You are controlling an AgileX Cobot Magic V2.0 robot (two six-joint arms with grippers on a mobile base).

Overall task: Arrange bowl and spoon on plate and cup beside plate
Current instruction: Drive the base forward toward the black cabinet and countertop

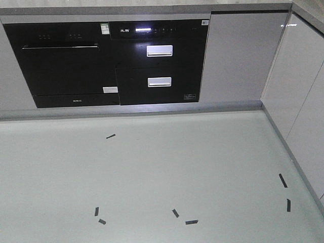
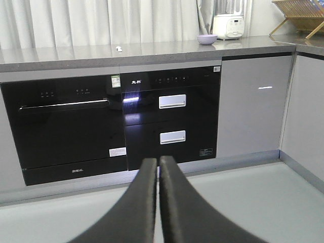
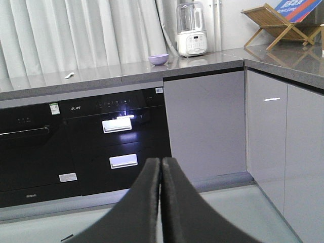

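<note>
First, the front view shows a pale glossy surface (image 1: 152, 172) with short black tape strips (image 1: 110, 136) below black built-in ovens (image 1: 66, 66). From the left wrist, the left gripper (image 2: 158, 161) has its 2 black fingers pressed together. Beyond it, a small round lavender bowl (image 2: 206, 39) sits on the grey stone countertop (image 2: 167, 49), with a small pale plastic spoon (image 2: 119, 49) well apart to its left. From the right wrist, the right gripper (image 3: 161, 162) is likewise pressed together.

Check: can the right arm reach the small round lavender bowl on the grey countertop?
Probably not from here. The bowl sits far beyond the shut right gripper, beside a white blender; nothing blocks it, but driving closer seems needed.
</note>
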